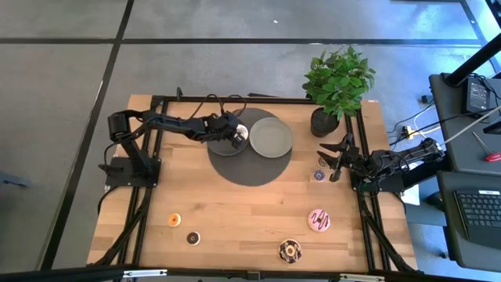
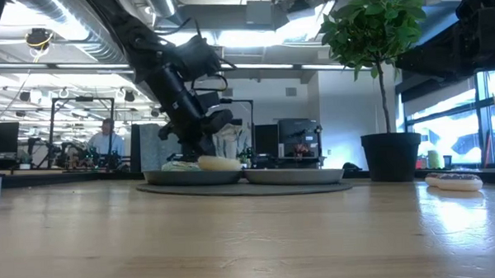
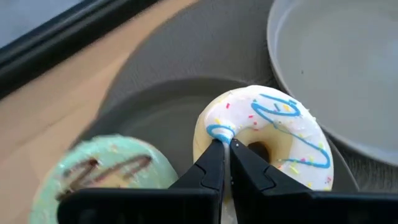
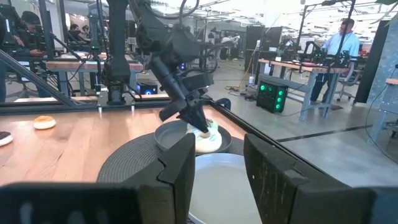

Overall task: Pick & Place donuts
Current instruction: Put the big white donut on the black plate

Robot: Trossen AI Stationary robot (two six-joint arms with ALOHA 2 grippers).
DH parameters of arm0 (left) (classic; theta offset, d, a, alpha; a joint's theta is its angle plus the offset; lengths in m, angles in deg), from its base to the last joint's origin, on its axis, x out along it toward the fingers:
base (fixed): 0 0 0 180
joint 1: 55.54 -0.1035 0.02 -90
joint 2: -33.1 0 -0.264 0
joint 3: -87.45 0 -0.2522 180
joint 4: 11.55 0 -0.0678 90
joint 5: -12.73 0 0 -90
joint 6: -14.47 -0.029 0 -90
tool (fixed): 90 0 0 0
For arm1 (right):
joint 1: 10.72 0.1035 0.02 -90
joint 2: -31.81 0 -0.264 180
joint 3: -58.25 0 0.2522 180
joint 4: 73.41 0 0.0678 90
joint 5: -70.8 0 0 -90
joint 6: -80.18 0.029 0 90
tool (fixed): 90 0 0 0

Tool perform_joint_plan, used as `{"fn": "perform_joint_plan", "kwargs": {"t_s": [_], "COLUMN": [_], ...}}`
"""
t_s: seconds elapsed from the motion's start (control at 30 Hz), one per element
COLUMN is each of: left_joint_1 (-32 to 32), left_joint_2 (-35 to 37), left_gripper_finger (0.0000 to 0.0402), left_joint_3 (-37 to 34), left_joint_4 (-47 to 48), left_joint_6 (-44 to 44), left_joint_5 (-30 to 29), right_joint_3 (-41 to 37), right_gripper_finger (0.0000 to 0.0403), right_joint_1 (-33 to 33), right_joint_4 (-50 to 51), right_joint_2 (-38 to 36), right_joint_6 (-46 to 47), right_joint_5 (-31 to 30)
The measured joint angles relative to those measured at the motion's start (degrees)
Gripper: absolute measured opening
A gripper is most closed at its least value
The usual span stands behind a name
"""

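Note:
A white donut (image 3: 273,134) with blue squiggles and sprinkles lies in a dark grey plate (image 3: 155,109), beside a mint-green donut (image 3: 102,171) with brown squiggles. My left gripper (image 3: 227,144) is shut on the white donut, over the plate (image 1: 232,128) on the round dark mat (image 1: 246,168). An empty lighter plate (image 1: 271,137) sits beside it. On the bare table lie an orange donut (image 1: 174,219), a dark brown donut (image 1: 192,236), a pink donut (image 1: 318,220), a chocolate sprinkled donut (image 1: 290,251) and a purple donut (image 1: 319,175). My right gripper (image 1: 334,159) waits open at the right edge. My left gripper pinches the white donut's ring (image 3: 221,129) at its near side, between the hole and the outer rim, with the tips of its two fingers. The fingers slant down from the table's left side. The donut (image 2: 219,163) sits about level, low on the plate.
A potted plant (image 1: 337,78) stands at the far right corner of the table. Black rails run along the table's left and right sides. Bare wood lies open across the near middle.

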Motion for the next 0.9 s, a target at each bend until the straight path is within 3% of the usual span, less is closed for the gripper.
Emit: {"fn": "perform_joint_plan", "kwargs": {"t_s": [0.3, 0.63, 0.9], "left_joint_1": [-0.1, 0.0, 0.0], "left_joint_2": [-0.1, -0.1, -0.1], "left_gripper_finger": [0.0029, 0.0042, 0.0047], "left_joint_3": [0.0, 0.0, 0.0], "left_joint_4": [-0.4, -0.2, 0.2], "left_joint_6": [0.4, 0.4, 0.4], "left_joint_5": [-2.6, 1.4, 0.4], "right_joint_3": [0.0, 0.0, 0.0], "right_gripper_finger": [0.0139, 0.0139, 0.0139], "right_joint_1": [0.0, 0.0, 0.0], "right_joint_4": [0.0, 0.0, 0.0], "right_joint_2": [0.0, 0.0, 0.0], "right_joint_6": [0.1, 0.2, 0.2], "right_joint_5": [0.0, 0.0, 0.0]}}
